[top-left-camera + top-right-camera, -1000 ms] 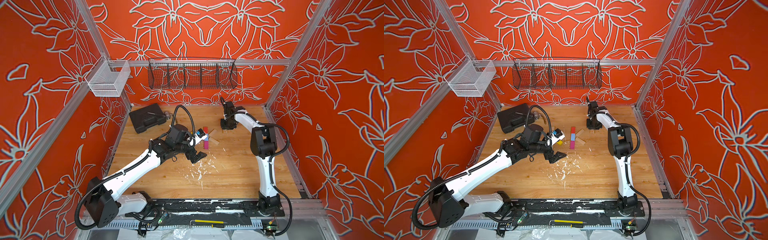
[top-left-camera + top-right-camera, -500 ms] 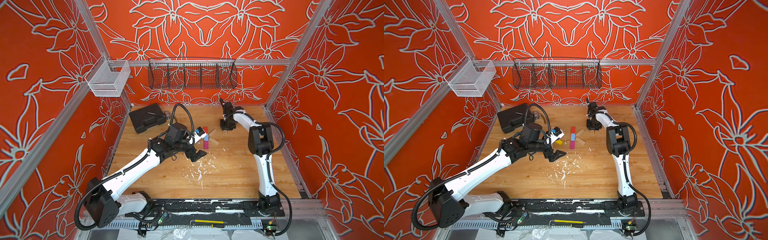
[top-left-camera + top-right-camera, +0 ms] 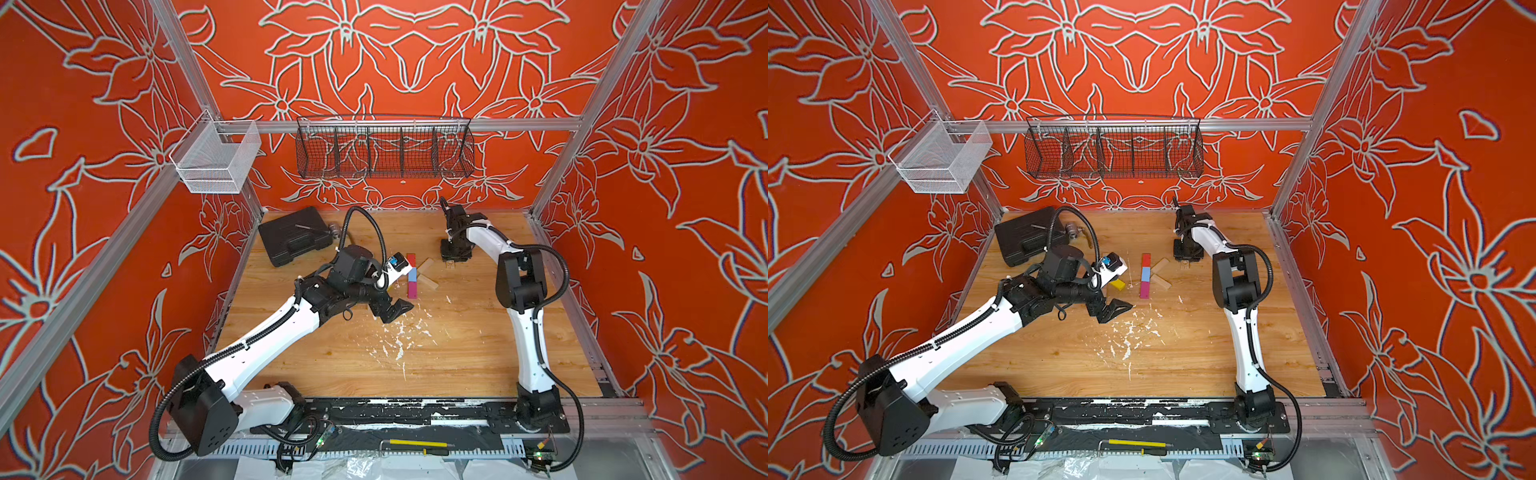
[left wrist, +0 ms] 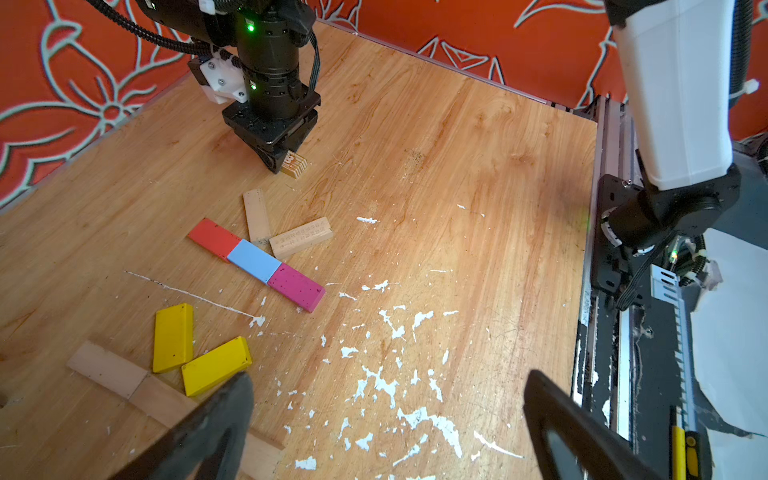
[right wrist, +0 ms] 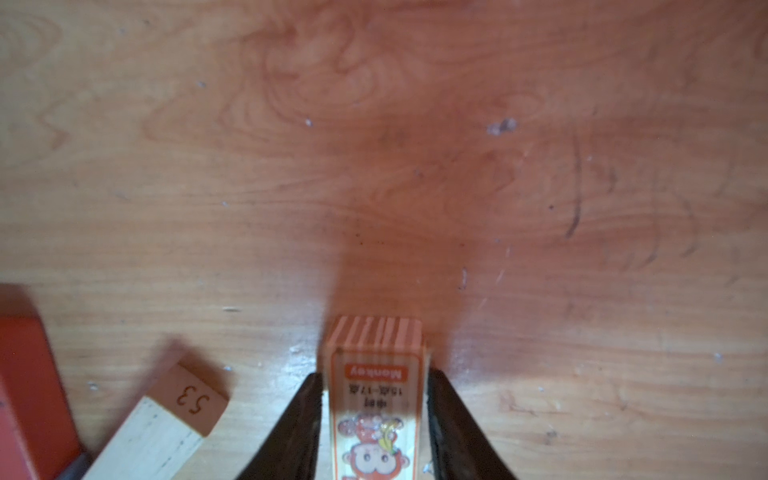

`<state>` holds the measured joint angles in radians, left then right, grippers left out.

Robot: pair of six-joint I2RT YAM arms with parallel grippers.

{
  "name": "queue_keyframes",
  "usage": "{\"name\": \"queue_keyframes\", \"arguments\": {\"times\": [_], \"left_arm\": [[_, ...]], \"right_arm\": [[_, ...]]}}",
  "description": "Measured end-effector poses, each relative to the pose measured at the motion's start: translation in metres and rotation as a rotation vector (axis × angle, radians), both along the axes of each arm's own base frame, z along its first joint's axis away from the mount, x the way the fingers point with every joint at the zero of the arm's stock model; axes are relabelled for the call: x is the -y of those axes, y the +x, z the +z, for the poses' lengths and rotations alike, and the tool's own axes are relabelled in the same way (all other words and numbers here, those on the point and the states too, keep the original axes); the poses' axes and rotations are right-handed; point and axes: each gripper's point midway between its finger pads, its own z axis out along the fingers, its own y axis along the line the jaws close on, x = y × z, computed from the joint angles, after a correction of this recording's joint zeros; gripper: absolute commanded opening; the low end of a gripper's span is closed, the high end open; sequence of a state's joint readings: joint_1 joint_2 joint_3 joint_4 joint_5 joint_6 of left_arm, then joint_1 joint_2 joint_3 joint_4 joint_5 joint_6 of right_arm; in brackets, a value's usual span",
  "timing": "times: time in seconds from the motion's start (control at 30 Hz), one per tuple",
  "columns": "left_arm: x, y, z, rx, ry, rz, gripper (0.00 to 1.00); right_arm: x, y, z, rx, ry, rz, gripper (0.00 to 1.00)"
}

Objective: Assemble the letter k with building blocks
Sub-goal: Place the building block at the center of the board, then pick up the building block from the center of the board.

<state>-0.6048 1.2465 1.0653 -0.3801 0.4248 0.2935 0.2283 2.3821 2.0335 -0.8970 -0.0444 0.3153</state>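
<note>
- My right gripper [image 5: 374, 378] is down at the wooden tabletop [image 5: 374, 145]. Its two black fingers [image 5: 299, 415] run close along both long sides of a monkey-printed block [image 5: 376, 399]. I cannot tell whether they pinch it or only flank it.
- That block lies flat on the table. It sits to the right of the coloured row and about level with the row's red end, apart from it.
- The coloured row is a red block [image 4: 214, 239], a blue block [image 4: 253, 262] and a magenta block [image 4: 296, 287]. They lie end to end in a straight line, with red farthest from my bases.
- Two plain wooden blocks lie on the row's right side. The one stamped 53 [image 4: 257, 214] slants toward the back wall and the other plain block [image 4: 301, 237] slants toward the front. Their inner ends meet beside the blue block.
- My left gripper [image 4: 390, 380] has its jaws spread wide and nothing between them. It hangs over the table near the row's magenta end, a little to the left and front of it.
- Two yellow blocks [image 4: 172, 337] [image 4: 216, 365] lie left of the row, touching at a corner.
- A line of pale wooden blocks [image 4: 108, 369] lies just left of the yellow pair, partly hidden under my left finger.
- White paint flecks [image 4: 386, 386] are scattered in front of the magenta end.
- A black plastic case [image 3: 293, 241] sits well to the left of the row, near the back wall.
</note>
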Motion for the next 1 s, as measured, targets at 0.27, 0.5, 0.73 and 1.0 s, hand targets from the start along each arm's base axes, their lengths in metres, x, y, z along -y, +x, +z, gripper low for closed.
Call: {"name": "queue_keyframes", "arguments": {"times": [0.27,0.5,0.73,1.0], "left_arm": [[-0.001,0.001,0.000,-0.004,-0.001,0.008,0.99],[-0.009,0.013,0.008,-0.032,-0.029,0.086,1.00],[-0.025,0.027,0.018,-0.062,-0.067,0.239,0.99],[-0.072,0.037,0.001,-0.151,-0.061,0.598,1.00]], "right_arm": [[-0.001,-0.005,0.005,-0.013,0.011,0.004,0.59],[-0.002,-0.023,0.079,0.087,0.061,0.009,0.67],[0.006,-0.072,0.196,0.337,0.139,0.022,0.78],[0.004,-0.144,0.219,0.470,0.274,0.039,0.98]]}}
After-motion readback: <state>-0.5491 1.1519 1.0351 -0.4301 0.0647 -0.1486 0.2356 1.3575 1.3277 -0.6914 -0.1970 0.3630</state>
